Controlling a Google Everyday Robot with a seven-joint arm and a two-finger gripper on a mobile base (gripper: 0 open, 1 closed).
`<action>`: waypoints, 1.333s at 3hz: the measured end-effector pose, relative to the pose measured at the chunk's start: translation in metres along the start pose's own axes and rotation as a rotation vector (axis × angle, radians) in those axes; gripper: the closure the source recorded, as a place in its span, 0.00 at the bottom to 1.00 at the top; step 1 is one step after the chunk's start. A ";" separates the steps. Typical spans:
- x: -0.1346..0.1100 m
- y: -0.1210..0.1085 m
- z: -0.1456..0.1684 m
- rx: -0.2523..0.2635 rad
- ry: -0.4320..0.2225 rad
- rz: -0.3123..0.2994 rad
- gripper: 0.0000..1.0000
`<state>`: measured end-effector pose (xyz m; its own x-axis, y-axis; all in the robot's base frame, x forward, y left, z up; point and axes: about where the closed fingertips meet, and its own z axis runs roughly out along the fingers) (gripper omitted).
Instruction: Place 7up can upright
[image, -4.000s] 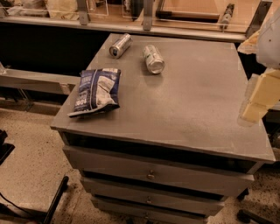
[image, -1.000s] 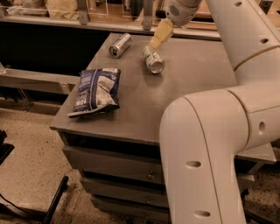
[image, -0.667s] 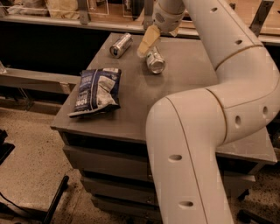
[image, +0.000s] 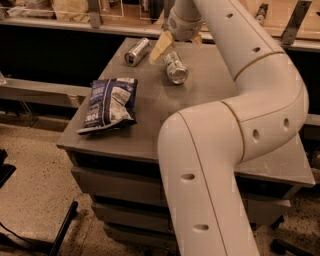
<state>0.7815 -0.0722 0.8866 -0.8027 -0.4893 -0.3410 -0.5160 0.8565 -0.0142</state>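
Note:
The 7up can (image: 176, 69) lies on its side at the back middle of the grey cabinet top (image: 210, 115), its silver end facing the front. My gripper (image: 179, 44) hangs just above the can's far end. It is open, with one cream finger (image: 161, 46) to the left of the can and the other showing at the right. It holds nothing. My white arm sweeps from the lower middle of the view up and over to the gripper and hides the right part of the top.
A plain silver-grey can (image: 136, 51) lies on its side at the back left, close to the left finger. A blue chip bag (image: 110, 104) lies at the front left. A dark counter with rails runs behind the cabinet. Drawers are below.
My arm swung in from the right, and the gripper moved left and down to the far end of the 7up can. The cans and the bag have not moved.

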 end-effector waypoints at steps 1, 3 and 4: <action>-0.001 -0.001 0.006 -0.013 -0.008 0.017 0.00; -0.018 -0.001 0.030 0.056 -0.003 0.091 0.00; -0.021 -0.007 0.038 0.104 0.009 0.128 0.00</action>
<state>0.8135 -0.0616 0.8579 -0.8630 -0.3758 -0.3377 -0.3756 0.9242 -0.0686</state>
